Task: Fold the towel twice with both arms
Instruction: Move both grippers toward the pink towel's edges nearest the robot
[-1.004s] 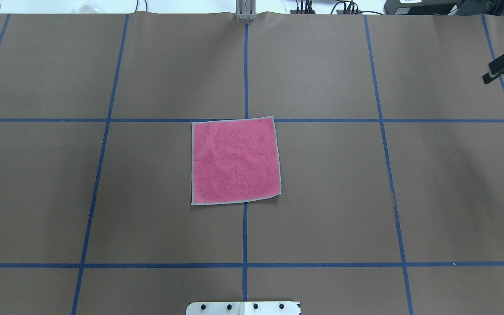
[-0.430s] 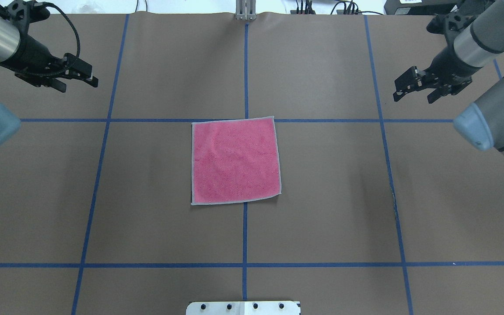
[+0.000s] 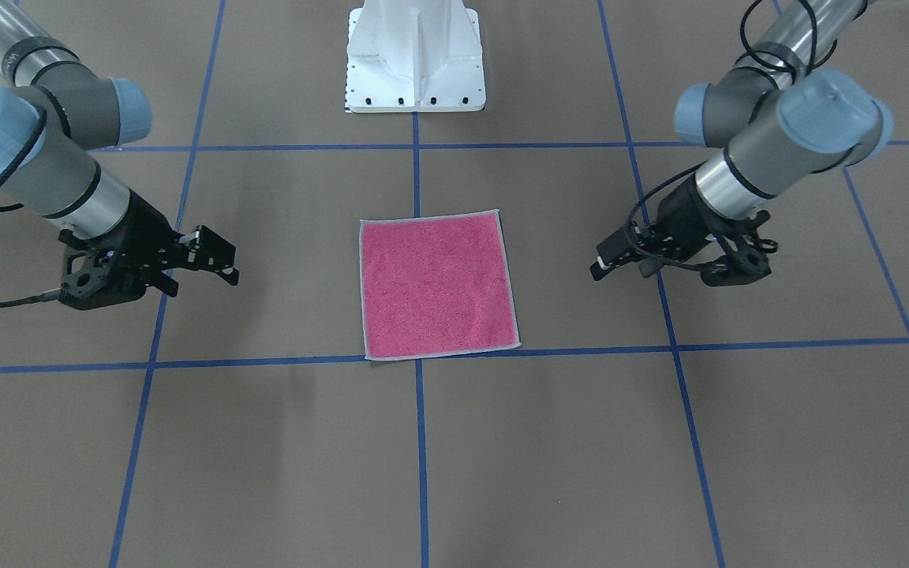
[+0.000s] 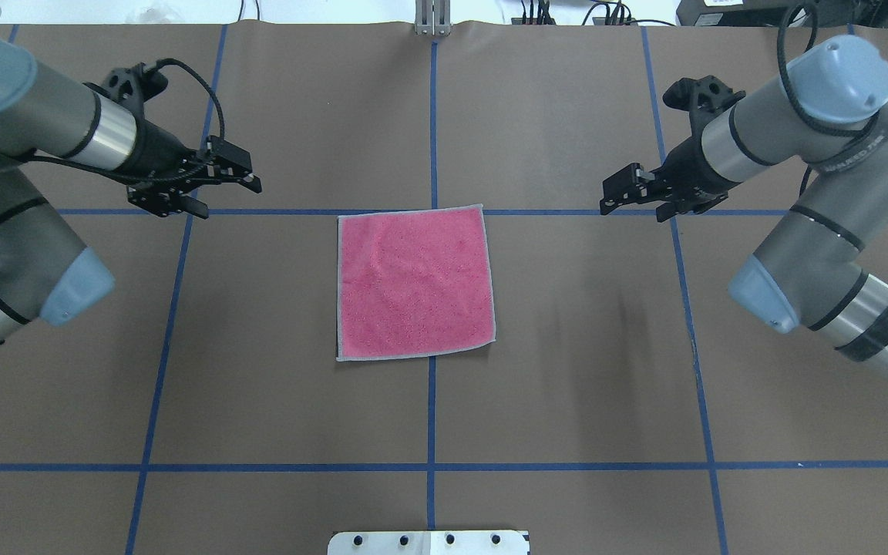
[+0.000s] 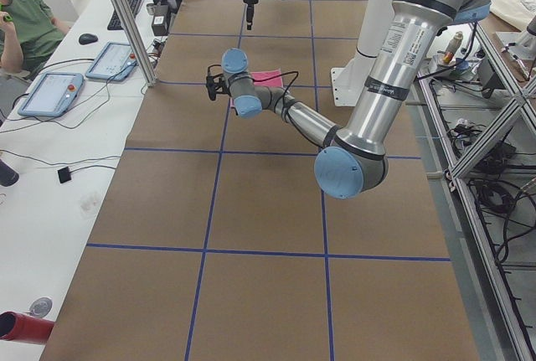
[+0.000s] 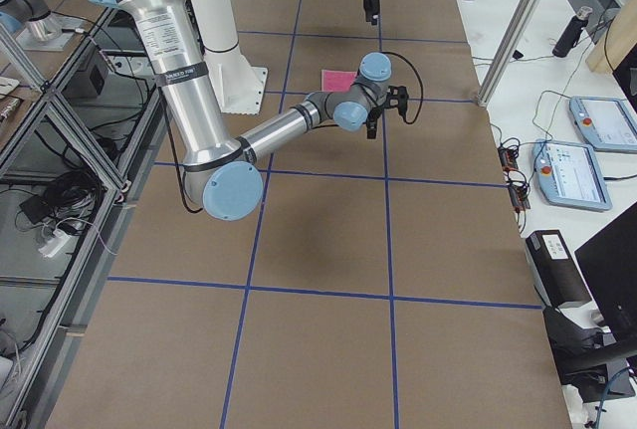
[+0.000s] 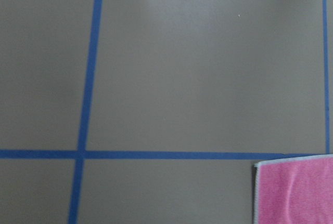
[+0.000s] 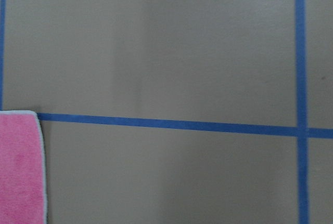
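The towel (image 4: 413, 281) lies flat, pink face up, at the table's middle, with a thin grey hem around it (image 3: 437, 285). My left gripper (image 4: 228, 196) hovers open, well to the left of the towel's far left corner, and holds nothing. On the other side my right gripper (image 4: 633, 210) stands open and empty too, off the far right corner. In the front-facing view the left gripper (image 3: 622, 272) is on the right and the right gripper (image 3: 202, 282) on the left. Each wrist view catches only one towel corner (image 7: 296, 193) (image 8: 20, 167) and no fingers.
Blue tape lines (image 4: 432, 116) grid the brown table. The white pedestal (image 3: 415, 63) stands at the robot's edge, behind the towel. A person (image 5: 25, 18) sits at a side table with tablets (image 5: 50, 91).
Both arms have swung in from the table's outer edges toward the towel's far corners. The towel has not moved.
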